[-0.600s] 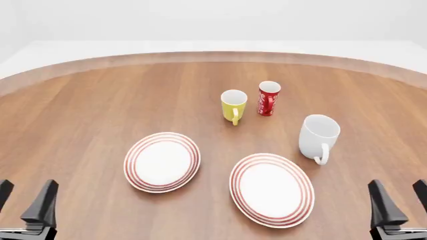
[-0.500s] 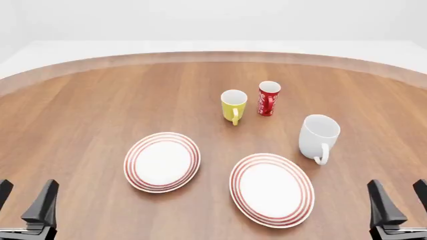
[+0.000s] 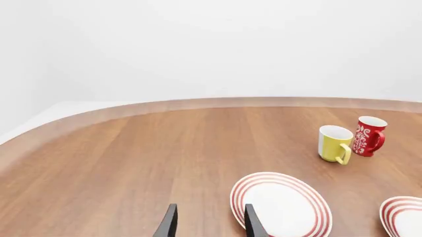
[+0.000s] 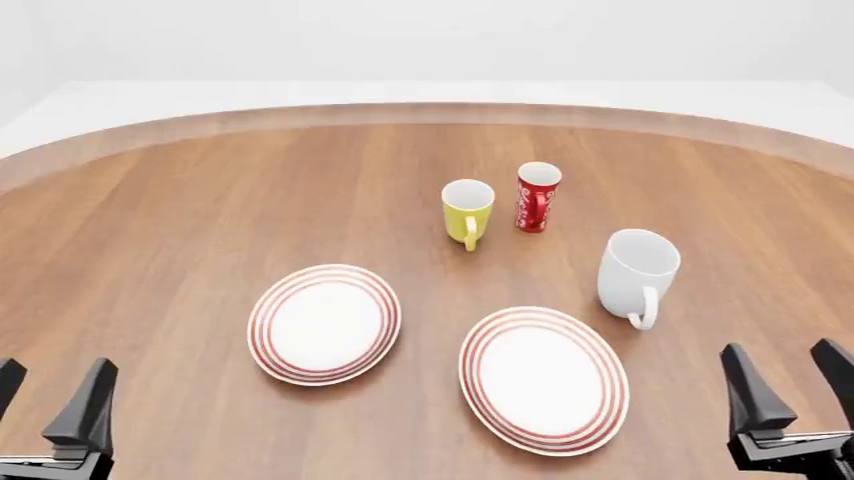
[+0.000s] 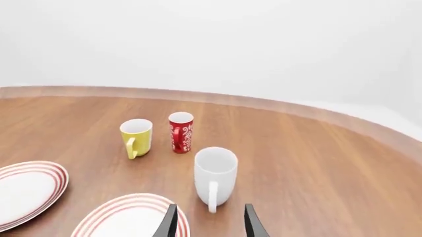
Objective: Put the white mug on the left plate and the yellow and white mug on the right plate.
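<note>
Left claw (image 4: 47, 405): I see it spread wide and holding nothing, low at the near left edge of the counter (image 4: 187, 190), well apart from every mug.
Left plate (image 4: 324, 323): flat on the counter, bare, nearer my left arm.
Yellow and white mug (image 4: 467, 211): upright beyond the plates, handle turned toward me, just beside the red mug (image 4: 537, 197) but with a gap between them. I judge it small, light, rigid and glossy, so slippery. I would pinch across the rim beside the handle, or close on the handle, coming in from the side away from the red mug.
Right plate (image 4: 545, 378): flat and bare, closer to me than the other plate.
White mug (image 4: 637, 274): upright just beyond the right plate's far right rim, handle facing me. I judge it the heaviest of the three, stiff, smooth and breakable. Its body looks broad for the claw, so the rim wall or the handle seems the safer hold.
Right claw (image 4: 789, 387): released, fingers apart and empty, near the counter's near right edge; in its wrist view the white mug stands straight ahead between the fingers.
</note>
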`<action>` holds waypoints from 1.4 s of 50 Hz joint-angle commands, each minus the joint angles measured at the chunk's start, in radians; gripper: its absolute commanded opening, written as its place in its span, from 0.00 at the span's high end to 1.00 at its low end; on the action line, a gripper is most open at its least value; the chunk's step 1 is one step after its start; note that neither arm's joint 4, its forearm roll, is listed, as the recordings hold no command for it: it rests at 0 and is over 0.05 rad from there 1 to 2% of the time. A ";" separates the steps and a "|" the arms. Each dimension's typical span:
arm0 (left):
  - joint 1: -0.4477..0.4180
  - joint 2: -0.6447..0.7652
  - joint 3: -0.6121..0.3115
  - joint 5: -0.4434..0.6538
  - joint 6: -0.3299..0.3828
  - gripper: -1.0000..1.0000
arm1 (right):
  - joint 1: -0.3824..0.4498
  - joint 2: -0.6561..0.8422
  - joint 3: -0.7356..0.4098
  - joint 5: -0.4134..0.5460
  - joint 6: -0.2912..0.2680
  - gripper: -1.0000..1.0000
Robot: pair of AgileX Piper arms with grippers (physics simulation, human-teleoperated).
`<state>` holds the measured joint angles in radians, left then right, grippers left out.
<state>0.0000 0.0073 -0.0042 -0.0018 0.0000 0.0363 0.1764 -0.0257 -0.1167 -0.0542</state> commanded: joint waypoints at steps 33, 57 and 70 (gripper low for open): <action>0.000 0.000 0.000 0.000 0.000 0.00 | -0.025 0.576 -0.059 -0.449 -0.048 0.00; 0.000 0.000 0.000 0.000 0.000 0.00 | -0.029 0.792 -0.096 -0.586 -0.031 0.00; 0.000 0.000 0.000 0.000 0.000 0.00 | -0.031 0.921 -0.114 -0.671 -0.020 0.00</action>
<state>0.0000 0.0075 -0.0043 -0.0019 0.0000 0.0054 1.0012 -0.1283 -0.7237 -0.0810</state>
